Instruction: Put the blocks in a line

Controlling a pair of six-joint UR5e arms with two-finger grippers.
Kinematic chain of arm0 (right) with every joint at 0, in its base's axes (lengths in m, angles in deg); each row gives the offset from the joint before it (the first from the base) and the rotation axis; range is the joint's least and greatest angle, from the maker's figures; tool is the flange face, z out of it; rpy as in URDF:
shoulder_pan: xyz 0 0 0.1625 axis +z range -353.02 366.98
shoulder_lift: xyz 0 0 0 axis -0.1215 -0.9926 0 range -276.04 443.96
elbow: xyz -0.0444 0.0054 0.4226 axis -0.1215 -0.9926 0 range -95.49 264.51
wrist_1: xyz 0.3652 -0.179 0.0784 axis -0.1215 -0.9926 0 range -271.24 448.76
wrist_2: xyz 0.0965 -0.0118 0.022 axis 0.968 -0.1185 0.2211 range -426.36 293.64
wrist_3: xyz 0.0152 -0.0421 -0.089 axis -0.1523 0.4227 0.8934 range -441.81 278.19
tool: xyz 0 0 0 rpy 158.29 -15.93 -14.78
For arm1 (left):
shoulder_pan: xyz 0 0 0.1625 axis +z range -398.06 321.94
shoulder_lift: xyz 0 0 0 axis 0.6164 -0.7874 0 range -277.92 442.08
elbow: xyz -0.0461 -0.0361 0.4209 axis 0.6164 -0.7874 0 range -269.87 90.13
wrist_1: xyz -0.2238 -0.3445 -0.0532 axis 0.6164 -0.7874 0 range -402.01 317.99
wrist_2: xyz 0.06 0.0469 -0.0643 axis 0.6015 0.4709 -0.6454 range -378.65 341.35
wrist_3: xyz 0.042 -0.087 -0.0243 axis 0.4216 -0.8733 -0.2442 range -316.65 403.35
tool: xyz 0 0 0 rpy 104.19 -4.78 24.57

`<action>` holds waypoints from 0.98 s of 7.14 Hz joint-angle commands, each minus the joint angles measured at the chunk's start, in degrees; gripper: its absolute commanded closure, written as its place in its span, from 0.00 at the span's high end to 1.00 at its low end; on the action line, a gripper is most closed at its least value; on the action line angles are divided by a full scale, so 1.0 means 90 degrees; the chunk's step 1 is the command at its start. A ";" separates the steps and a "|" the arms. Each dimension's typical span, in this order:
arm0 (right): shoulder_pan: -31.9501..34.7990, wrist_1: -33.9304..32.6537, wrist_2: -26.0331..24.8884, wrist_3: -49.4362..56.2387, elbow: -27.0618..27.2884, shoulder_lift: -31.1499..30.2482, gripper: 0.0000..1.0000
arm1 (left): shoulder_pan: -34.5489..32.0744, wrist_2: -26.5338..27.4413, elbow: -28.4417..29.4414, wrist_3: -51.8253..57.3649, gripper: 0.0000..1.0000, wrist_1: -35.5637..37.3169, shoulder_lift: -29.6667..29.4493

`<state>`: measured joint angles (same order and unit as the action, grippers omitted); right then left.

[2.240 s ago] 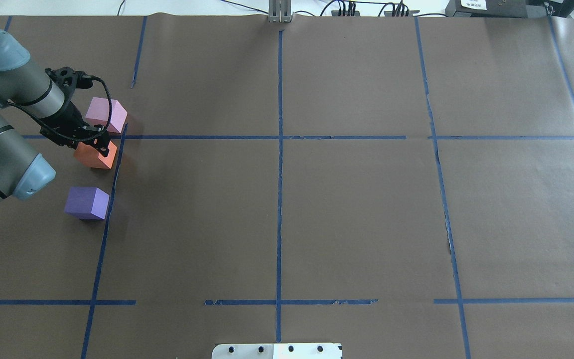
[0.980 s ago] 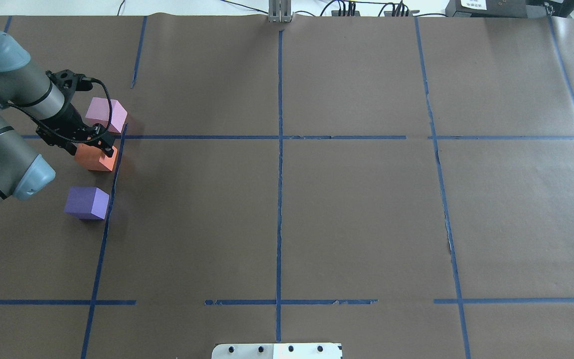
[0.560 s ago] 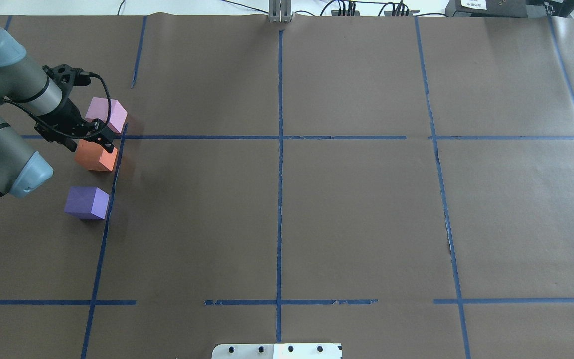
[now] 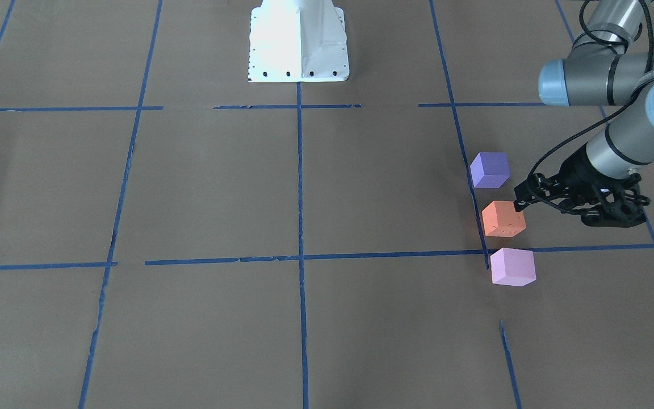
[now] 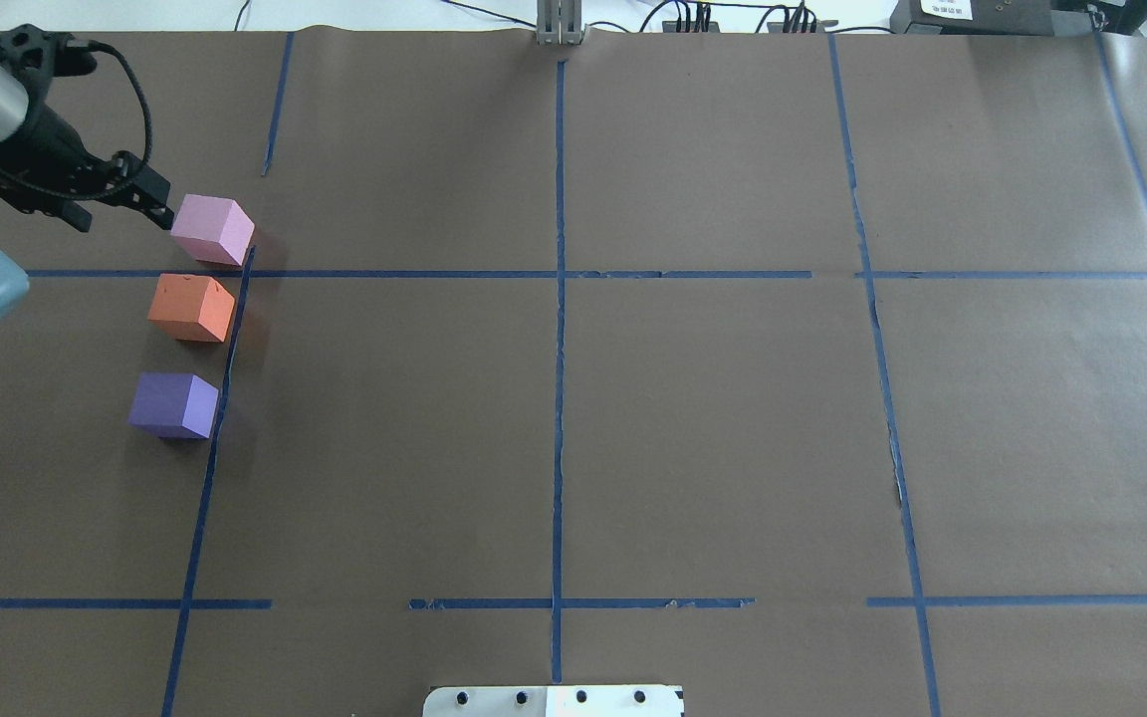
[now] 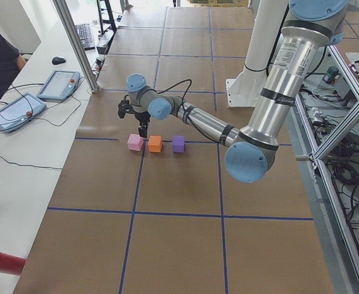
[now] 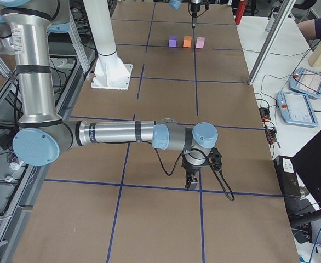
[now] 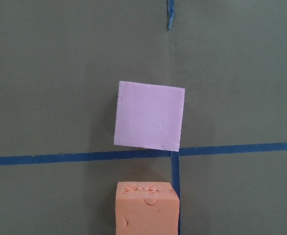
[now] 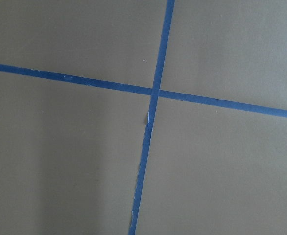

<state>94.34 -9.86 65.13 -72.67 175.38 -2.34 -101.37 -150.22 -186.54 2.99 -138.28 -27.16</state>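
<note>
The left pincer (image 5: pixel 123 209) hangs open, holding nothing. The pale pink foam cube (image 5: pixel 213 229) sits just beside it, then the dented orange foam cube (image 5: pixel 192 308), then the purple foam cube (image 5: pixel 174 405) farthest off. They look light and squashy; pinch two flat sides softly.

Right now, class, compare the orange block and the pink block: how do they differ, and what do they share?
The orange block shows dents; the pink block looks smooth. Orange sits mid-row, pink at the end. A tape line runs between them. Both are similar-sized cubes.
</note>
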 commanded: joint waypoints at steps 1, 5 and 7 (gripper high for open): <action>0.0000 0.0000 0.0000 0.0000 0.0000 0.0000 1.00 | -0.0746 -0.0077 -0.0196 0.0002 1.00 0.0461 0.0240; 0.0000 0.0000 0.0000 0.0000 0.0000 0.0000 1.00 | -0.1829 -0.0087 0.0104 0.0380 1.00 0.0201 0.1355; 0.0000 0.0000 0.0000 0.0000 0.0000 0.0000 1.00 | -0.2357 -0.0776 0.0650 0.2329 1.00 -0.0171 0.1648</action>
<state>94.34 -9.86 65.13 -72.67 175.38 -2.35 -119.66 -153.40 -183.77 15.27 -137.89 -13.65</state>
